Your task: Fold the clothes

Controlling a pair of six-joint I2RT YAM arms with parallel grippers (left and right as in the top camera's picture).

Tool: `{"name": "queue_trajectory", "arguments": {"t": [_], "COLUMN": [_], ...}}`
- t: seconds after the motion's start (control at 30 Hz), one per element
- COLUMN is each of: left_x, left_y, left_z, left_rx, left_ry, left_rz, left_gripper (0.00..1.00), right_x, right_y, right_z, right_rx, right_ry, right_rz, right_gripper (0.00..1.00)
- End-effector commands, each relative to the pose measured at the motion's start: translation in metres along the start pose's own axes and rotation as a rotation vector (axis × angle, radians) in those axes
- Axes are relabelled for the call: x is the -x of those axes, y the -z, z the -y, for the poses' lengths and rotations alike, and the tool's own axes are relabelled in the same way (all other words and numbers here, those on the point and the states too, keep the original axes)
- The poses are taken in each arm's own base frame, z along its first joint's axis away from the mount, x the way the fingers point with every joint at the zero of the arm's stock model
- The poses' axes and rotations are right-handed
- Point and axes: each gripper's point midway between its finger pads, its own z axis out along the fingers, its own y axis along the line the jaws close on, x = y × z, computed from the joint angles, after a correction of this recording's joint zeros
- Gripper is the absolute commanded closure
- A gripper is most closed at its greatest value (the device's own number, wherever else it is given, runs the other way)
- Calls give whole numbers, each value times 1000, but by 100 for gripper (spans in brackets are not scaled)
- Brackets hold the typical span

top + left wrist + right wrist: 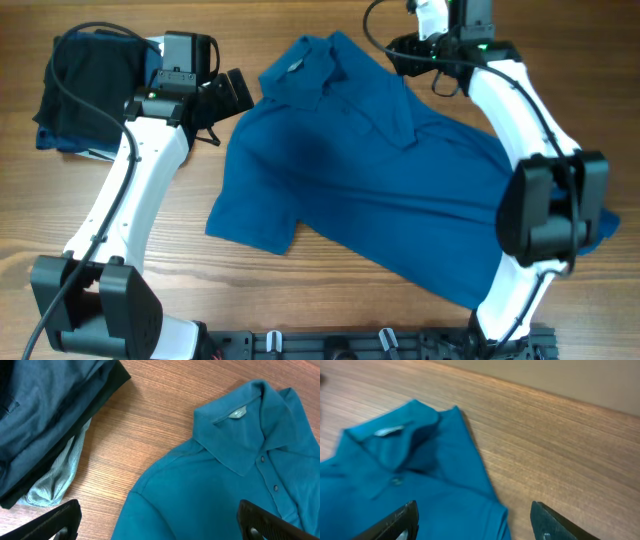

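White left arm with black joints, reaching up from the near-edge base, its black two-finger left gripper with jaws spread wide; white right arm arched at the far side, black two-finger right gripper pointing left, jaws likewise parted

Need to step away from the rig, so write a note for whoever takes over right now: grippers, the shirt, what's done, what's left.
Left gripper: open, empty, hovering by the collar-side shoulder.
Right gripper: open, empty, over the collar-side edge at the far end.
Blue polo shirt: spread on the table, front up, collar away from the robot, wrinkled, one side under the right arm.
Folded garments: stacked far left, apart from the shirt.
Done: far-side sleeve folded in.
Left: the rest of the folding.
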Motion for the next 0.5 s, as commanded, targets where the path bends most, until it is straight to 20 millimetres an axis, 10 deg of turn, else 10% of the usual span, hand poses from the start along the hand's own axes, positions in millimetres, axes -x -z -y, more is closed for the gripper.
{"name": "queue_trajectory", "arguments": {"t": [0.0,0.47], "left_x": [1,1], "left_y": [0,0], "left_z": [-1,-1], "left_rx": [-2,-3], "left_ry": [2,2], "left_rz": [-1,-1], "left_gripper": [0,0], "right_x": [-24,-88], "right_y": [-31,-83], "right_z": [17,11], "right_rx": [-37,50], "right_ry": [67,72], "right_rz": [-52,-178], "right_gripper": [28,41]}}
